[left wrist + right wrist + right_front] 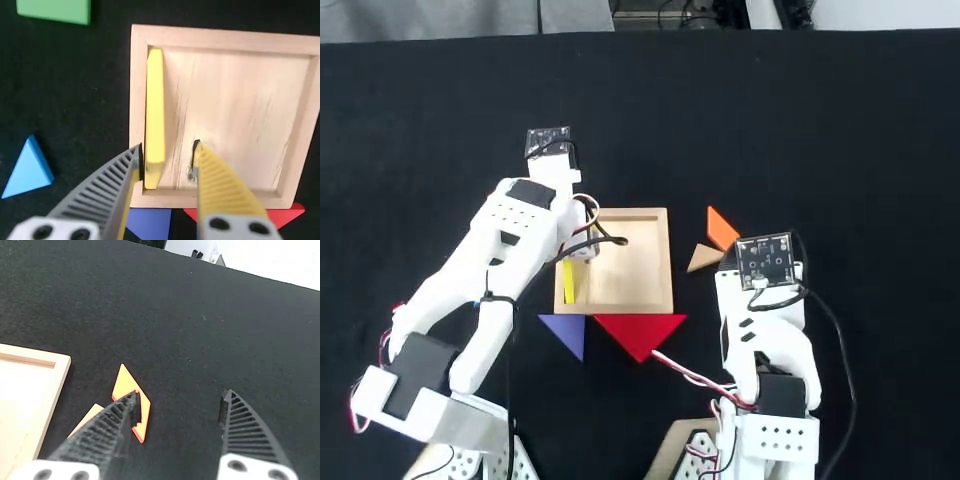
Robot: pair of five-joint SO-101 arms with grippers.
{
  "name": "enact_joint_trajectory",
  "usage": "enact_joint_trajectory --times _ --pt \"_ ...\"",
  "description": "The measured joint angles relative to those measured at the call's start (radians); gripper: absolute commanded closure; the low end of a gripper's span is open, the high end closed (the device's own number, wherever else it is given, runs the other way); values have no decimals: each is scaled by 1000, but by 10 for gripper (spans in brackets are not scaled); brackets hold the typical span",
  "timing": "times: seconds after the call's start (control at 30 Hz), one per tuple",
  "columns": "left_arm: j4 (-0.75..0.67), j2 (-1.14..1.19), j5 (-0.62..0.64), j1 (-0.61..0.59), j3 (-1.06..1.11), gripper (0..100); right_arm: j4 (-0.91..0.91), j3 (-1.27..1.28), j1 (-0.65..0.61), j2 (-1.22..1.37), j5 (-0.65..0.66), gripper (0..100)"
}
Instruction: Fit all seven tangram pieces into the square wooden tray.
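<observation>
**Counter** (210, 310): black cloth, matt, with a fine felt-like nap.

**Tray** (220, 37): pale bare wood, matt, with dark grain streaks on the floor just ahead of the left fingers (107, 185).

**Left fingers:** ribbed plastic, one grey and one yellow, both matt.

**Yellow piece** (155, 100), beside the grey finger's tip: smooth coloured coat with a faint sheen.

**Light blue triangle** (30, 167), out to the grey finger's side: the same smooth, even coat.

**Right fingers** (107, 432): black ribbed plastic, matt.

**Orange piece** (125, 382), at one right fingertip: smooth coloured face.

**Tan triangle** (85, 422), beside it: unpainted wood.

**Arm shells** (520, 215): smooth white plastic.
</observation>
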Motion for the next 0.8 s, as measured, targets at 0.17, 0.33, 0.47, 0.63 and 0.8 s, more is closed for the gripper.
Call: enact_joint_trajectory --times 0.17,0.33,0.47,0.63,0.8 --pt "3 -17 2 54 0 820 0 0 0 0 0 744" --pt "3 -35 2 95 0 820 0 0 0 0 0 744" --pt "3 -40 0 92 0 820 0 0 0 0 0 744" --pt "-81 -41 0 130 0 820 0 0 0 0 0 744" --pt "-322 -41 0 201 109 820 0 0 0 0 0 744"
